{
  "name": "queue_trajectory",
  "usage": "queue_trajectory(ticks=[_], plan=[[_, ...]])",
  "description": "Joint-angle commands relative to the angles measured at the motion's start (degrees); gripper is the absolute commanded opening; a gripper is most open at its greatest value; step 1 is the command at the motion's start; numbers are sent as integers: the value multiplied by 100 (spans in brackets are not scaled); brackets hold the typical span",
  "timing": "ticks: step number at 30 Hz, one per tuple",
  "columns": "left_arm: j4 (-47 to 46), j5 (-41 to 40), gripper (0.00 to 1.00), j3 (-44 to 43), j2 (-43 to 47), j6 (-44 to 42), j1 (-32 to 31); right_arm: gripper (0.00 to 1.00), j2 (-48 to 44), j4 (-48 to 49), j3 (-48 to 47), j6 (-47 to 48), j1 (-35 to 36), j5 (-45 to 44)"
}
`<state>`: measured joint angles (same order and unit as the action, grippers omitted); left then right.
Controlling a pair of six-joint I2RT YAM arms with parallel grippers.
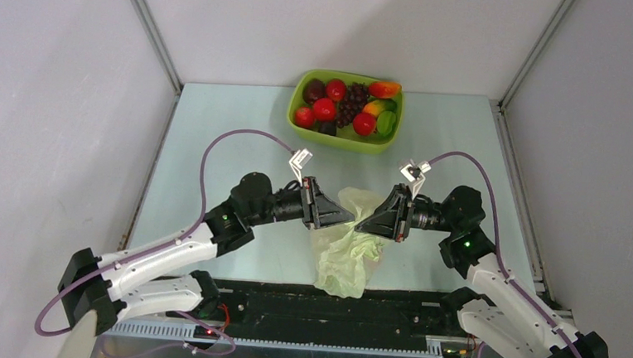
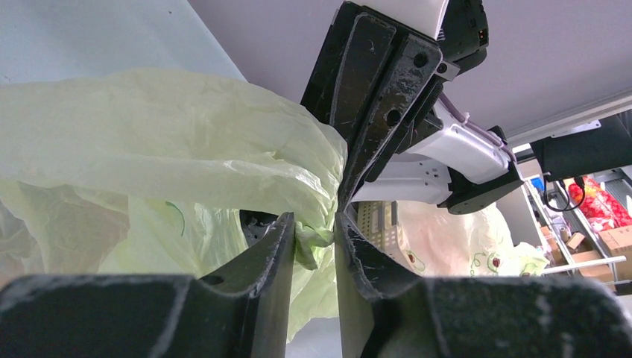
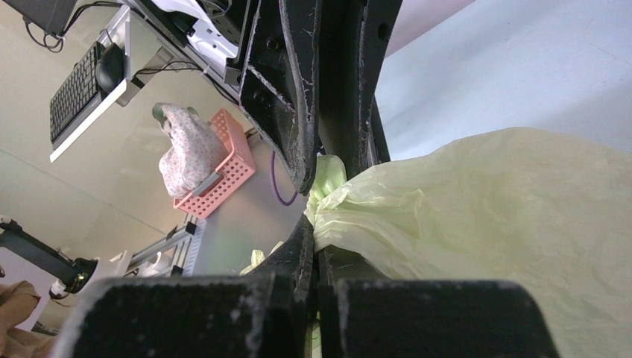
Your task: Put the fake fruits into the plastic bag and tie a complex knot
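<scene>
The plastic bag (image 1: 346,251) is pale yellow-green and hangs crumpled between my two grippers above the table's near middle. My left gripper (image 1: 344,218) (image 2: 314,221) stands narrowly open, with a bunched strand of the bag (image 2: 317,237) crossing the gap at its tips. My right gripper (image 1: 363,226) (image 3: 314,237) is shut on the bag's top edge, and the film (image 3: 492,216) billows out beside it. The two grippers' tips almost meet. The fake fruits (image 1: 347,106) lie in the lime tray at the back: red apples, grapes and a peach. No knot is in view.
The lime-green tray (image 1: 340,141) stands at the table's far middle. Grey walls close in on the left, right and back. A black rail (image 1: 306,299) runs along the near edge between the arm bases. Purple cables (image 1: 215,148) loop over both arms.
</scene>
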<state>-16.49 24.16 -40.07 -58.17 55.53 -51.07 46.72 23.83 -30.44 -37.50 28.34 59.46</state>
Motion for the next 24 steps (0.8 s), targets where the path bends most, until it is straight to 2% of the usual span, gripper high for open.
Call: queue_trajectory(ticks=[1, 7, 9, 11, 15, 19, 21, 22, 23, 24], plan=[[-222, 183, 31, -32, -35, 56, 43, 0, 20, 83, -24, 49, 36, 48], [-168, 180, 30, 11, -41, 28, 44, 0, 23, 91, -24, 45, 37, 36], [-162, 167, 27, 14, -34, 22, 37, 0, 22, 95, -19, 41, 31, 31], [-157, 102, 14, 29, -5, 8, 43, 0, 15, 87, -23, 41, 39, 30], [-134, 69, 2, 4, 1, -14, 43, 0, 11, 66, -24, 41, 40, 16], [-171, 86, 0, 50, -3, -48, 44, 2, -15, 30, -24, -19, 28, -83], [-131, 26, 0, 58, 35, -106, 43, 15, -56, -77, -51, -96, 12, -168], [-68, -22, 0, 54, 48, -127, 44, 27, -108, -175, -73, -89, -8, -210], [-40, -41, 0, 44, 62, -178, 44, 34, -140, -408, -122, -40, -15, -271], [18, -73, 0, 20, 65, -219, 40, 44, -228, -534, -143, 5, -26, -292]])
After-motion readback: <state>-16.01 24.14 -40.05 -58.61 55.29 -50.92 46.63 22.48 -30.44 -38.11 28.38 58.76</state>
